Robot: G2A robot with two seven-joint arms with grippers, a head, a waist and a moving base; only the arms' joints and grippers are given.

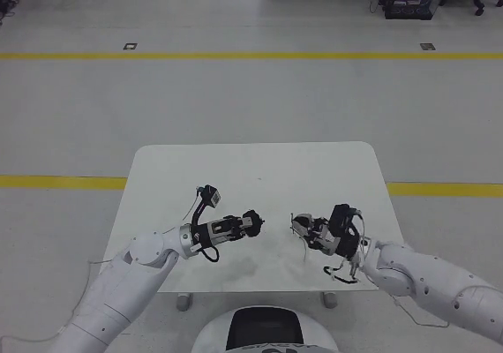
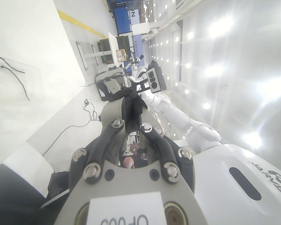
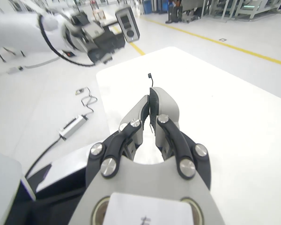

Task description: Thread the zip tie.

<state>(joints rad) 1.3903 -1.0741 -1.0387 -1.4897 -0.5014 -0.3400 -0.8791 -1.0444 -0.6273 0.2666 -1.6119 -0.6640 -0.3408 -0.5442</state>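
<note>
My right fingers (image 3: 164,103) are clamped on a thin black plastic zip tie (image 3: 151,80). Its small square head pokes out past the tips, above the white tabletop (image 1: 234,168). My left fingers (image 2: 127,110) are pressed together, facing the right ones across a gap. I cannot tell whether they hold anything.

Zip tie (image 3: 151,80): thin black plastic. Table (image 3: 224,118): smooth, white. Right tool (image 3: 150,94): ribbed pads (image 3: 153,105), shiny metal pins.
</note>
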